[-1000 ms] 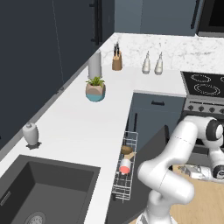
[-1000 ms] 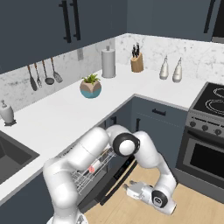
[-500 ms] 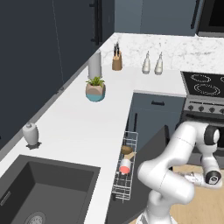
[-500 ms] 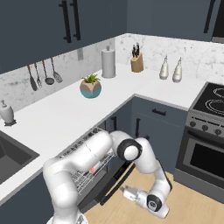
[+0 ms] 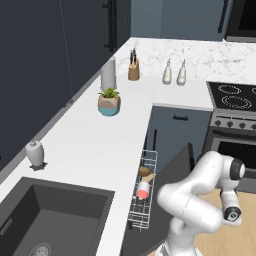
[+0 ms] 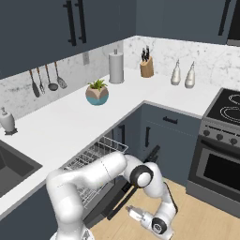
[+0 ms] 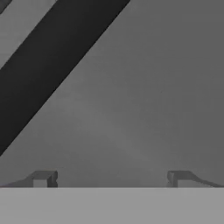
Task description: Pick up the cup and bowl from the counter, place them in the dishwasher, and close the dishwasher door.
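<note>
A home kitchen: a white marbled counter [image 5: 90, 145] runs in an L beneath dark cabinets [image 6: 56, 28], with a sink [image 5: 45, 220] sunk into it and a stove [image 6: 222, 140] at its end. A knife block [image 6: 146, 68], hanging utensils [image 6: 47, 82] and an open dishwasher [image 5: 142, 192] complete the scene.
</note>
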Controlling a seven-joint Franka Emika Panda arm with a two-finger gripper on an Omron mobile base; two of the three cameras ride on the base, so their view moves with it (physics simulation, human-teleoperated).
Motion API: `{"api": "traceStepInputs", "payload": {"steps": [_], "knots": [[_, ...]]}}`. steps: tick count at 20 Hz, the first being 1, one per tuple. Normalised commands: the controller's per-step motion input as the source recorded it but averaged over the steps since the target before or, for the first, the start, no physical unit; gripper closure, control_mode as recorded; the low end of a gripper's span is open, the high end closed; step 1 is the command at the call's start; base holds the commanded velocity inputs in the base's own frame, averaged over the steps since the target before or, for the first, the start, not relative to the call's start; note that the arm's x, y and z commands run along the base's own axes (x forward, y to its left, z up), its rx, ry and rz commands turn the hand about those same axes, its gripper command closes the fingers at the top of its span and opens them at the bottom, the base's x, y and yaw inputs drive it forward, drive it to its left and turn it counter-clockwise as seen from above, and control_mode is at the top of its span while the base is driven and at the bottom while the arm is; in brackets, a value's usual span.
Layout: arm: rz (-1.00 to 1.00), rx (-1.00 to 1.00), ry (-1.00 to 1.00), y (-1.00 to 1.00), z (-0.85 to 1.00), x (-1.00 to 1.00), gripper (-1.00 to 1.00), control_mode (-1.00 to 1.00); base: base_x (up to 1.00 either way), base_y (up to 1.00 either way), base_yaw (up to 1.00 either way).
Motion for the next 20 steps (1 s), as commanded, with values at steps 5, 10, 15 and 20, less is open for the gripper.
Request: {"api": "traceStepInputs", "payload": {"steps": [5,10,15,20], "knots": [[0.0,0.22,-0.23,0.64,0.26,-0.07,-1.0,-1.0,0.0,0.0,0.0],[0.0,0.18,-0.12,0.67,0.89,-0.33,-1.0,-1.0,0.0,0.0,0.0],[0.03,0.08,-0.04,0.31,1.0,-0.13,-1.0,-1.0,0.0,0.0,0.0],[0.0,-0.03,0.04,0.62,1.0,-0.03,-1.0,-1.0,0.0,0.0,0.0]]}}
